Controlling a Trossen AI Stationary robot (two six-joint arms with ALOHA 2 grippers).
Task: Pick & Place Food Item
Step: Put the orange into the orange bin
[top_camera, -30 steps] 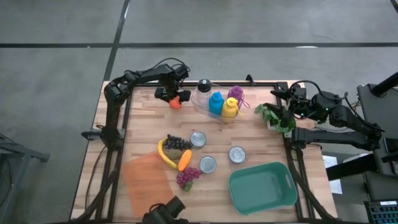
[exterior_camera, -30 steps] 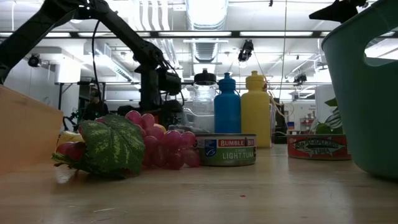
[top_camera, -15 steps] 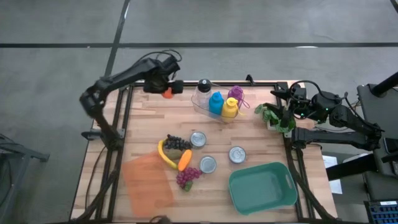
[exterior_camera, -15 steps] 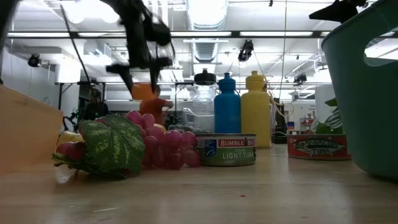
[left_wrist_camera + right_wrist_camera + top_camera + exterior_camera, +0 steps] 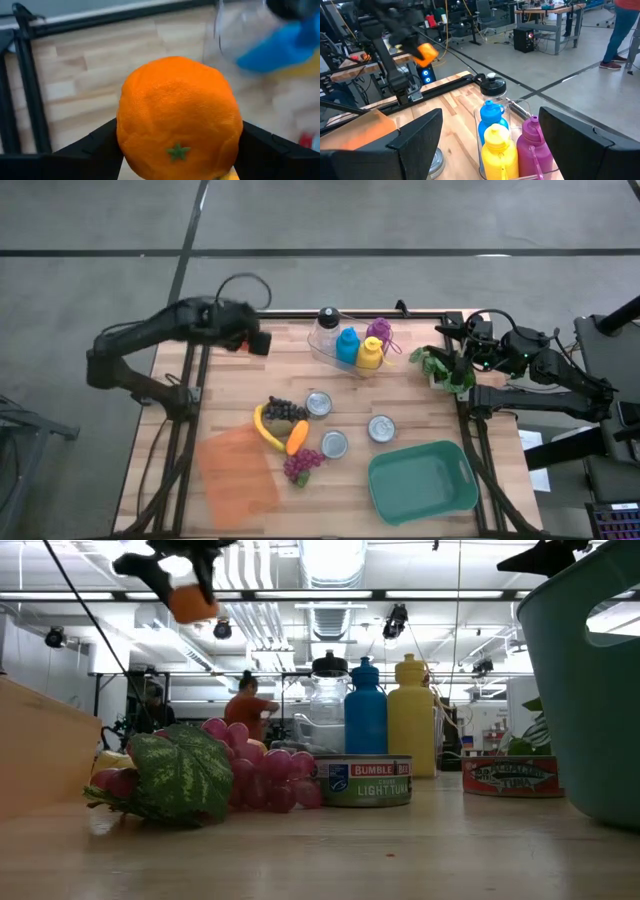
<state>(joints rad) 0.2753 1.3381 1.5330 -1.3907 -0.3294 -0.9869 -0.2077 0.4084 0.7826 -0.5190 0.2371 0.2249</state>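
An orange is gripped in the left gripper above the table — the right gripper is held open beside the lettuce.

Low view: the tuna can standing just right of the red grapes carries a label reading "BUMBLE BEE" over "LIGHT TUNA". A second, flatter tin at about 3 o'clock from it bears red-banded lettering too small to read. No other text, number or sign is legible in any view.
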